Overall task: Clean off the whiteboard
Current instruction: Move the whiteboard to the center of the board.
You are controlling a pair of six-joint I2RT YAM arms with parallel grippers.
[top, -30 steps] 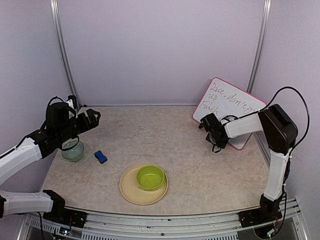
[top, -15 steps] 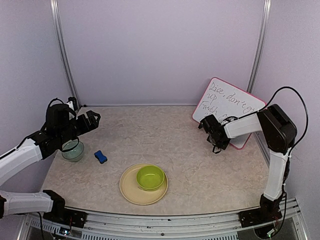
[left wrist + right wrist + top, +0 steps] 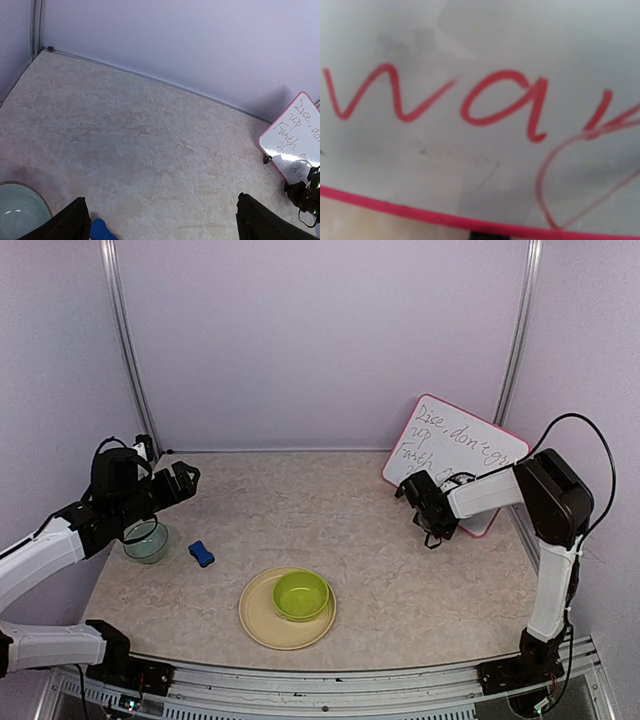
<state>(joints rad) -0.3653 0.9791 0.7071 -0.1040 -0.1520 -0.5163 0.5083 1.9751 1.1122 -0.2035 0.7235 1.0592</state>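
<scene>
Table (image 3: 380,570): beige mottled top, lilac walls behind. Whiteboard (image 3: 455,445): pink-framed, covered in handwriting, standing tilted at the right of the frame, by the right wall. Right pincer (image 3: 432,525): at the board's lower left edge; clenched, most likely on that edge. Left pincer (image 3: 180,483): released, fingers wide, at the left near a glass bowl (image 3: 146,540). Blue block (image 3: 201,553): just beside that bowl. Green bowl (image 3: 301,595): on a cream plate (image 3: 262,625), lower centre.

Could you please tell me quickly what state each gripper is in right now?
Left gripper: open, holding nothing.
Right gripper: at the whiteboard's lower edge; nearly closed, most likely gripping it.
</scene>
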